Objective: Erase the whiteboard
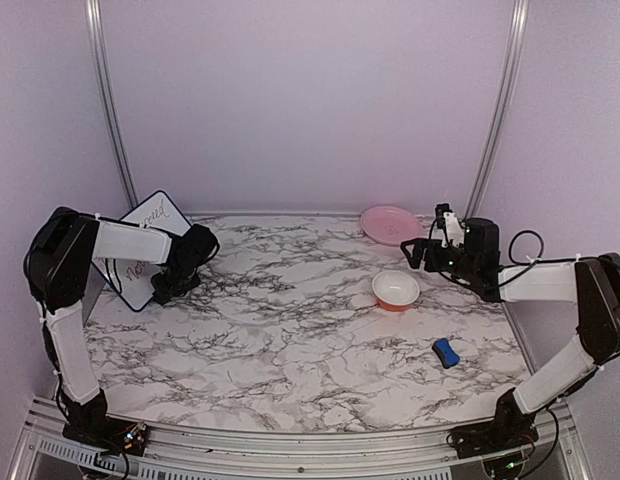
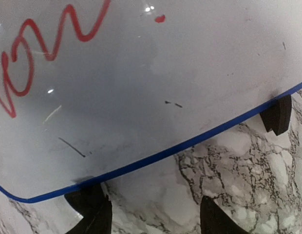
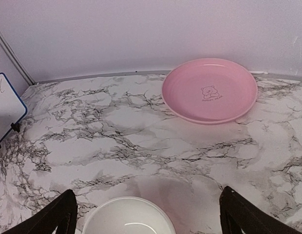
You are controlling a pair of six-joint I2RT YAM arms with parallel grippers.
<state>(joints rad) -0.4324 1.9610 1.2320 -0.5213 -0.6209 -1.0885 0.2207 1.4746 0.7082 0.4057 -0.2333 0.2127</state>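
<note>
The whiteboard [image 1: 155, 215] leans propped at the back left, white with a thin blue frame and red handwriting. It fills most of the left wrist view [image 2: 141, 73], two black feet at its lower edge. My left gripper [image 1: 168, 288] sits at its lower edge; in the left wrist view [image 2: 153, 217] the jaws stand apart with bare marble between them, and the left fingertip [image 2: 90, 209] lies just under the blue frame. My right gripper [image 1: 427, 240] hovers open at the back right, nothing between its fingers [image 3: 146, 217].
A small blue eraser block [image 1: 446, 352] lies at the front right. A white bowl with an orange outside [image 1: 396, 290] [image 3: 129, 217] sits just below the right gripper. A pink plate [image 1: 390, 224] [image 3: 209, 90] lies by the back wall.
</note>
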